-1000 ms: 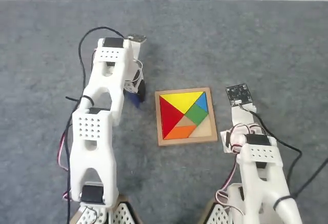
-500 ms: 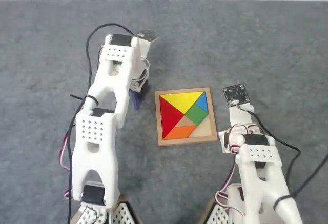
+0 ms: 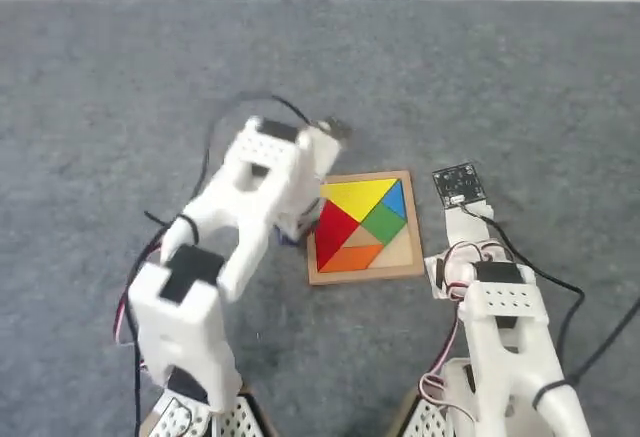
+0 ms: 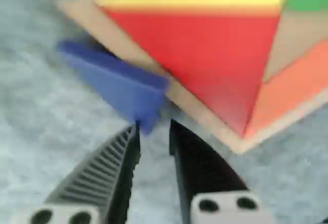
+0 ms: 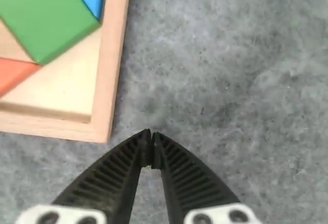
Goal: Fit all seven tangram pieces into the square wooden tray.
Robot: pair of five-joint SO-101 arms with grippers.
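The square wooden tray [image 3: 366, 276] lies mid-table with a yellow triangle [image 3: 355, 195], red triangle [image 3: 330, 229], green square [image 3: 383, 222], light blue triangle [image 3: 396, 199] and orange piece [image 3: 352, 255] in it. Bare wood shows at its near right corner. My left arm [image 3: 265, 172] leans over the tray's left edge. My left gripper [image 4: 152, 131] is shut on a corner of a dark blue triangle [image 4: 120, 80], which hangs against the tray rim [image 4: 84, 11] beside the red triangle [image 4: 215, 55]. My right gripper [image 5: 151, 134] is shut over carpet just off the tray's corner [image 5: 115, 55].
Grey carpet [image 3: 520, 87] covers the whole table, with free room all around the tray. My right arm [image 3: 500, 307] stands at the near right, its camera board [image 3: 460, 185] close to the tray's right side.
My left arm swung right and nearer, carrying the dark blue triangle from left of the tray to its left edge. The right arm stayed put.
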